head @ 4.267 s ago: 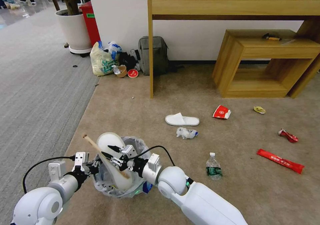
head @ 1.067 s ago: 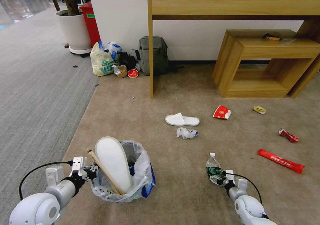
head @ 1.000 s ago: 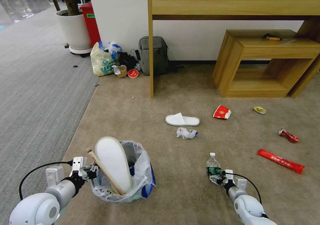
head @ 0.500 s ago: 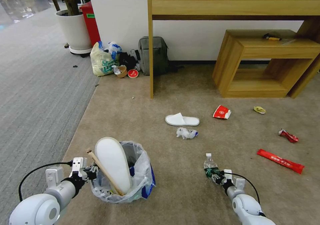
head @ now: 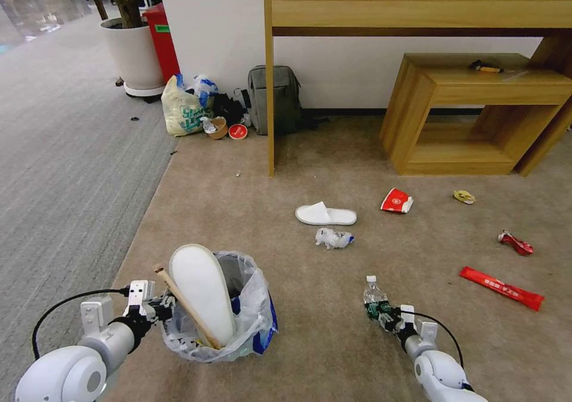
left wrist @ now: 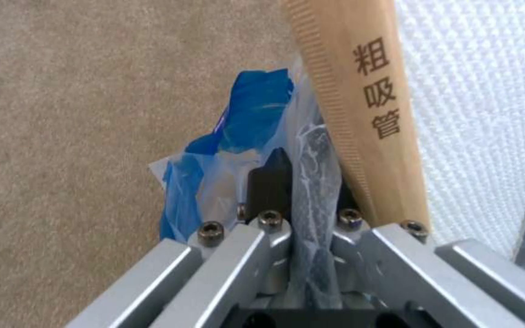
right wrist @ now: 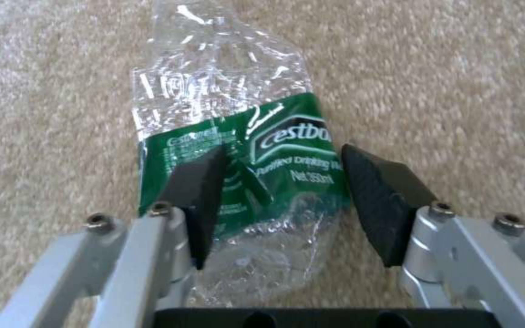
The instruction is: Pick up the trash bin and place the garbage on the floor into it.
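Note:
The trash bin (head: pixel 238 309), lined with a crinkly bag (left wrist: pixel 256 118), stands on the beige floor (head: pixel 310 342) at the near left. A white slipper (head: pixel 202 289) and a paper-wrapped straw (head: pixel 185 307) poke out of it. My left gripper (head: pixel 159 311) (left wrist: pixel 308 177) is shut on the bin's rim and bag. At the near right my right gripper (head: pixel 386 314) (right wrist: pixel 280 177) is part open around the green-label bottle (head: pixel 373 295) (right wrist: pixel 256 132), which lies on the carpet. Farther off lie garbage: another slipper (head: pixel 325 214), a tissue (head: pixel 333 237), a red cup (head: pixel 396 200) and wrappers (head: pixel 501 287).
A wooden desk (head: pixel 417 3) and a low wooden shelf (head: pixel 476 110) stand against the far wall. A grey backpack (head: pixel 274 98), a pale-yellow shopping bag (head: pixel 182 110) and a plant pot (head: pixel 134 53) sit at the far left. Grey ribbed carpet (head: pixel 59 152) runs along the left.
My right arm left the slipper in the bin, swung right and came down on the bottle. The bottle has since shifted slightly left with the gripper. The left arm held still.

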Robot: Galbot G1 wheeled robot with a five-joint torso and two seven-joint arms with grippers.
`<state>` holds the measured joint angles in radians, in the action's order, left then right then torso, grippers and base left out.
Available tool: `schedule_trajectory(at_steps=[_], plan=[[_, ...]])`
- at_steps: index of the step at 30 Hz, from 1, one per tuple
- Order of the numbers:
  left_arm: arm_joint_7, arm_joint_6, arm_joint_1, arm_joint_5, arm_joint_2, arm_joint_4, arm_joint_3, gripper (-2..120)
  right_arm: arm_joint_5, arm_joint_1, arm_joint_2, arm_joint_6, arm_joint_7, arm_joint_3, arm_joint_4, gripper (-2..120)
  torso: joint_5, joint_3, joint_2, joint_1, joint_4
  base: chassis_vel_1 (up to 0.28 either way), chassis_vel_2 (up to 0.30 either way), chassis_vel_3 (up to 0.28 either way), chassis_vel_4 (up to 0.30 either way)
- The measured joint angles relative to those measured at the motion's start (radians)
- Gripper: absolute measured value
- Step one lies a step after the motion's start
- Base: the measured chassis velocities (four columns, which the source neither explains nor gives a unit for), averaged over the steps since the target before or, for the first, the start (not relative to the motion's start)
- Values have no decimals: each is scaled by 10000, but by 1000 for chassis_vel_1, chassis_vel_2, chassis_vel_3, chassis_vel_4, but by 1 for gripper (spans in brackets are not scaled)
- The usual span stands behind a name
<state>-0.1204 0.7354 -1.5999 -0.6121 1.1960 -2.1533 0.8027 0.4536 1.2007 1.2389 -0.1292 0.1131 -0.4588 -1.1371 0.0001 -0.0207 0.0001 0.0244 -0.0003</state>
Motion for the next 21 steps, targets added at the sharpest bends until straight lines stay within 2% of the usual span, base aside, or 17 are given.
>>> schedule_trajectory(at_steps=[3,6,9,10,11,13,15,21], plan=[[4,1,18,0,-1,0,-18,0,-5,8,25,0,32,-8,13,57,-1,0,0,0,-1,0,0,0,0],[11,0,27,0,-1,0,-24,0,-10,-22,61,1,59,-5,67,52,-6,0,0,0,-3,0,0,0,0],[27,1,27,-2,-6,1,-21,0,-10,-76,85,-1,97,9,126,37,-7,1,0,0,-3,0,0,0,0],[27,1,27,-2,-6,1,-21,0,-10,-76,85,-1,97,9,126,37,-7,1,0,0,-3,0,0,0,0],[28,1,27,-9,-12,0,-12,0,-9,-88,103,-2,113,10,149,30,-6,0,0,0,-4,0,0,0,0],[29,0,29,-11,-16,1,-10,0,-8,-91,115,-2,129,12,154,28,-6,1,0,0,-4,0,0,0,0],[31,1,43,-16,-17,2,-7,0,-6,-92,162,-3,173,23,158,18,-3,1,1,0,-1,0,0,0,0],[30,0,59,-18,-7,9,-17,0,-8,-85,215,-3,194,7,172,7,1,0,0,0,2,0,0,0,0]])
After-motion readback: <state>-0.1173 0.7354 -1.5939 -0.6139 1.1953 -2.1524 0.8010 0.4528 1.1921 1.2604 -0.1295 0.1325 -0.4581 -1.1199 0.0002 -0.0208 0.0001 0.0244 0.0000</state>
